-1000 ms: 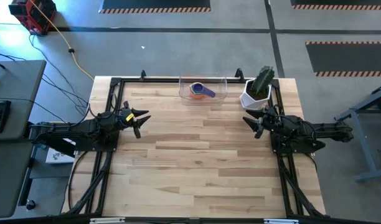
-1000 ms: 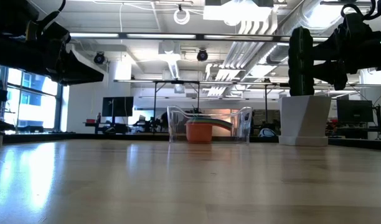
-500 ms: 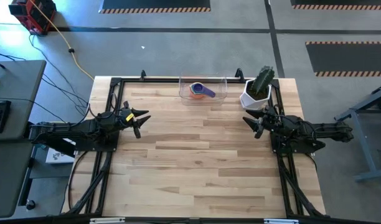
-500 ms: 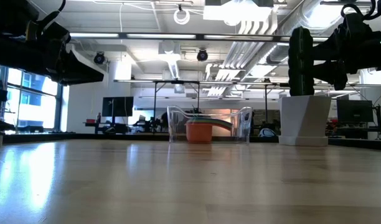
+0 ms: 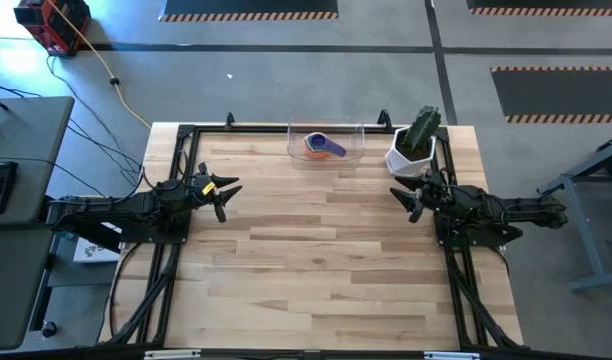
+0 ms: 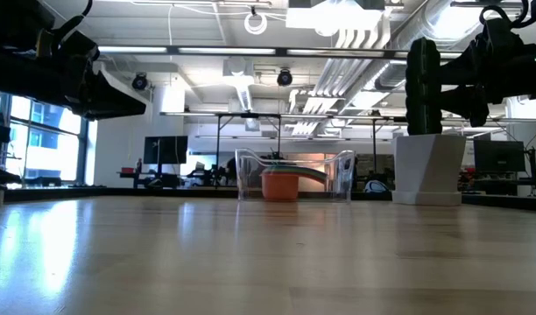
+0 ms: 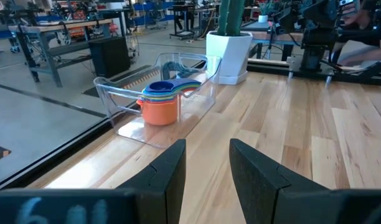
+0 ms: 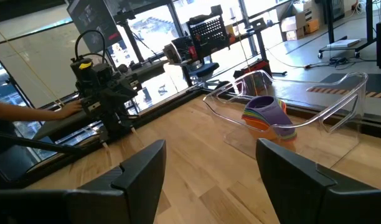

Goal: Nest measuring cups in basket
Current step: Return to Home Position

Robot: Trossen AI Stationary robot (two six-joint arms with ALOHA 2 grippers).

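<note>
The measuring cups [image 5: 322,146] sit stacked one inside another, orange outermost and purple on top, inside the clear basket [image 5: 352,152] at the table's far edge; the stack [image 7: 159,102] rests on the basket's floor. In the right wrist view the stack [image 8: 268,115] shows its fanned handles. My left gripper [image 5: 223,197] hovers open at the table's left side, well away from the basket. My right gripper [image 5: 403,200] hovers open at the right side, near the cactus pot. Both hold nothing.
A white pot with a green cactus [image 5: 413,148] stands at the far right corner, just right of the basket and close to my right gripper. The wide wooden tabletop [image 5: 316,260] stretches toward the near edge. A person's hand [image 8: 66,109] shows beyond the table.
</note>
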